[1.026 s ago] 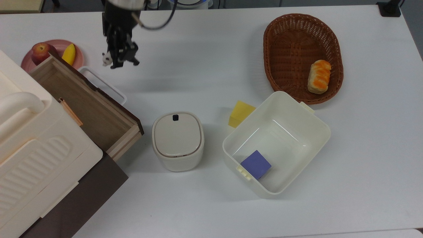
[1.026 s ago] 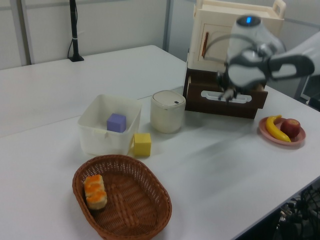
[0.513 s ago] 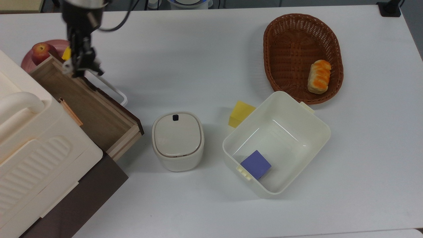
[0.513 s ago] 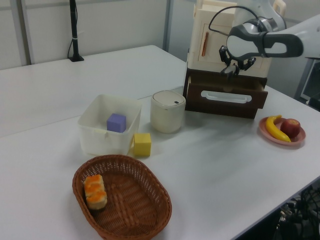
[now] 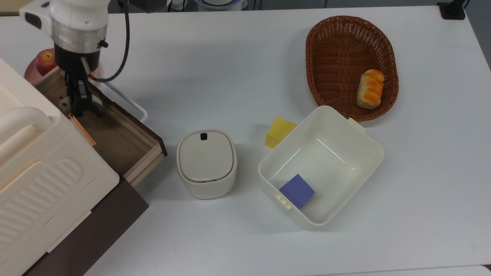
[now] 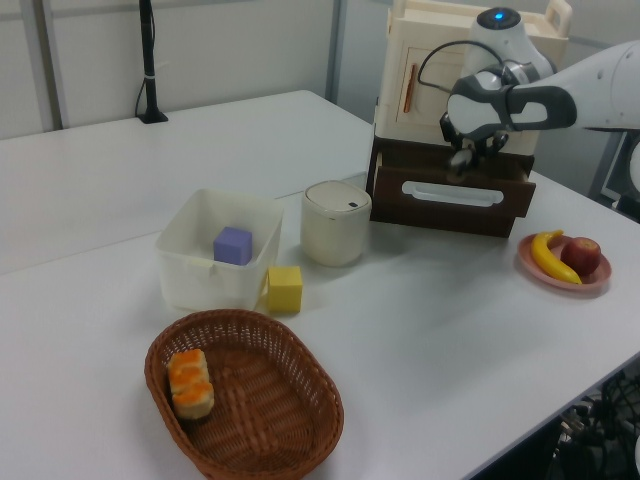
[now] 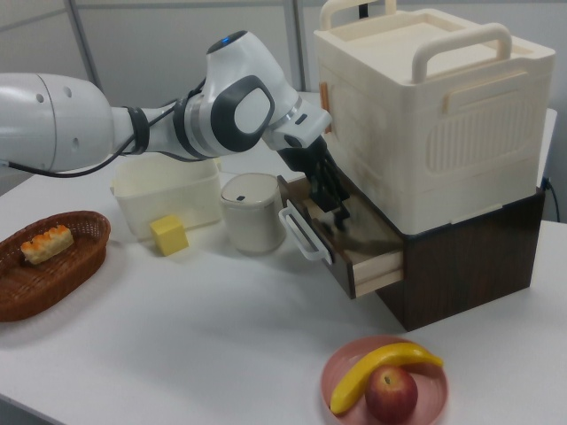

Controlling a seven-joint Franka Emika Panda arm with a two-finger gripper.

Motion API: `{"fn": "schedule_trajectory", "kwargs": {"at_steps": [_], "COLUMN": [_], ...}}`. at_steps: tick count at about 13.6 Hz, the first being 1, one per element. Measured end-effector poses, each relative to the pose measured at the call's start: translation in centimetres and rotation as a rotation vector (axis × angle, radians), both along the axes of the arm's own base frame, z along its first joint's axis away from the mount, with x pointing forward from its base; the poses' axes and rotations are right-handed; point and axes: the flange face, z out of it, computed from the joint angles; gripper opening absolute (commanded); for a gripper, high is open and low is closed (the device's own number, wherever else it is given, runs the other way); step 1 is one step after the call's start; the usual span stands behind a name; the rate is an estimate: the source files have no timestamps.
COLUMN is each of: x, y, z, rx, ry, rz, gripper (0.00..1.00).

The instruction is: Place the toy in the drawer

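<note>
The gripper (image 5: 76, 102) hangs inside the open drawer (image 5: 122, 142), opening to let the toy (image 5: 63, 102) go over the wooden floor. The drawer is pulled out from under the cream box (image 5: 42, 168), leaving room to reach in from above.

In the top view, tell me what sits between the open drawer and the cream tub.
A lidded cream canister stands on the table between the drawer and the tub, touching neither.

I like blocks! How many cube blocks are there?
2. The purple cube sits inside the tub; the yellow cube stands on the table, touching the tub's outside. Others could be hidden.
</note>
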Motion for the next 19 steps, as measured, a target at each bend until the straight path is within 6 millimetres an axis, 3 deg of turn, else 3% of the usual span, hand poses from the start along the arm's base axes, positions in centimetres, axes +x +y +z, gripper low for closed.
{"fn": "schedule_trajectory", "kwargs": {"at_steps": [3, 8, 11, 12, 15, 18, 19], "x": [0.2, 0.5, 0.1, -0.1, -1.0, -2.2, -2.6], "y": [-0.1, 1.0, 4.5, 6.4, 9.8, 13.8, 14.3], "z": [-0.3, 1.2, 1.9, 2.6, 3.6, 4.5, 4.6], "rx": [0.000, -0.010, 0.006, 0.024, 0.049, 0.093, 0.112], "ry": [0.002, 0.000, 0.097, 0.127, 0.222, 0.352, 0.381], "rz": [0.000, 0.041, 0.123, 0.162, 0.306, 0.638, 0.727], "gripper": [0.84, 0.90, 1.00, 1.00, 1.00, 1.00, 1.00]}}
